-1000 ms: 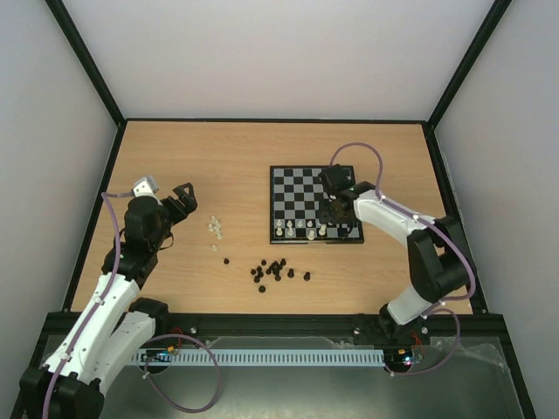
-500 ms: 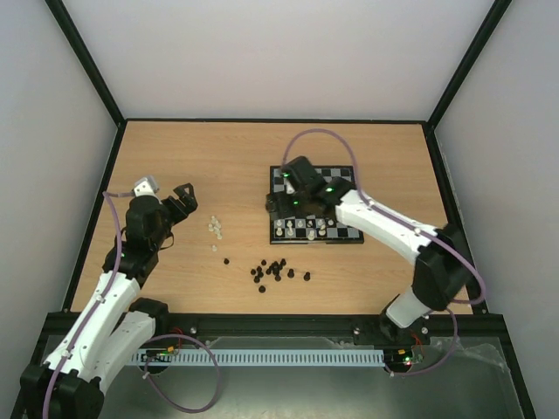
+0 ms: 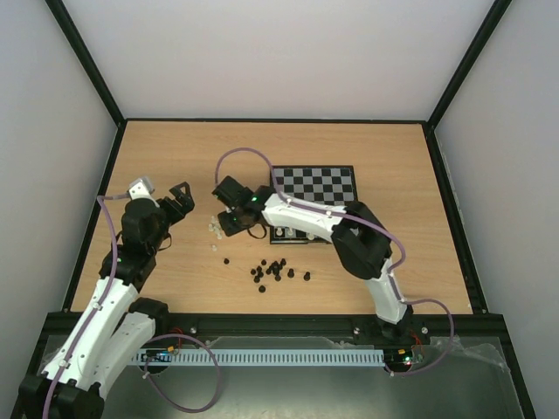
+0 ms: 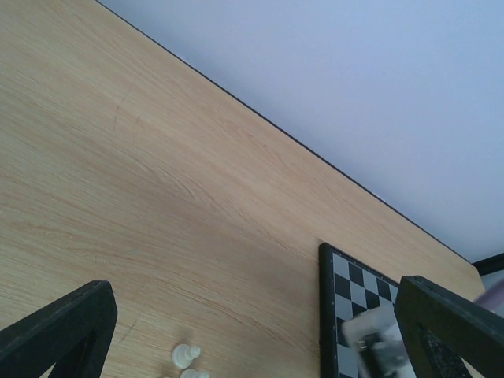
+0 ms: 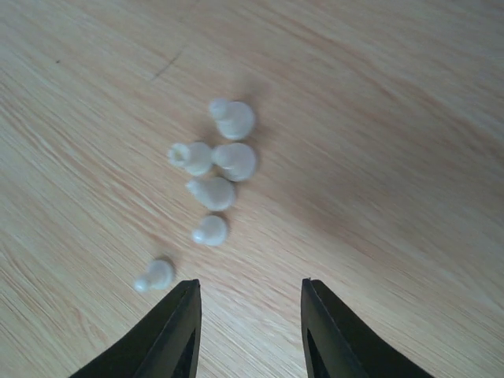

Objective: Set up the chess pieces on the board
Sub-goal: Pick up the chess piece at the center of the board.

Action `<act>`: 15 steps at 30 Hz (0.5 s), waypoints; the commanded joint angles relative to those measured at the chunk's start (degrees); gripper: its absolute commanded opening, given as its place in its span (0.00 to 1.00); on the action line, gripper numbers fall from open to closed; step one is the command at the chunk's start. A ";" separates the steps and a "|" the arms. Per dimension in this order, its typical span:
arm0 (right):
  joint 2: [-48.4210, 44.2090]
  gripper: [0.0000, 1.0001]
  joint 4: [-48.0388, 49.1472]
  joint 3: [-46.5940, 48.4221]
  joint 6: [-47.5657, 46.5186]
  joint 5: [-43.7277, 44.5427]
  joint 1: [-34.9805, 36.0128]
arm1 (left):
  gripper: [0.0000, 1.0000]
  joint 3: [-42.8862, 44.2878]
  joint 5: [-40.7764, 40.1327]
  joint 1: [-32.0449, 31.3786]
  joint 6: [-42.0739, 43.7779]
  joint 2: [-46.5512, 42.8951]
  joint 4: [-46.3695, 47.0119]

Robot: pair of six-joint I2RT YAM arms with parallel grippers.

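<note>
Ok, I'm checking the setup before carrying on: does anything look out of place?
Yes. Six white pieces stand in a loose clump on the table, left of the board. Black pieces are scattered on the table in front of the board.

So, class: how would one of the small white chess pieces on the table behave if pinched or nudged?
The white pieces look tiny and smooth, so probably light and slippery. Their rounded shapes suggest a nudge would tip and roll them. They stand bunched, so the right gripper may knock neighbours.
</note>
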 commanded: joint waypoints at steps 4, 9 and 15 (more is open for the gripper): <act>7.58 0.34 -6.01 9.23 0.47 1.59 3.41 | 0.99 0.54 0.11 0.05 -0.21 -1.27 -0.62; 10.39 0.28 -7.22 11.83 0.65 2.18 4.26 | 1.00 0.62 0.21 0.02 -0.24 -1.59 -0.79; 12.77 0.27 -8.65 14.38 1.24 3.91 4.87 | 1.00 0.64 0.45 0.03 -0.25 -1.71 -0.79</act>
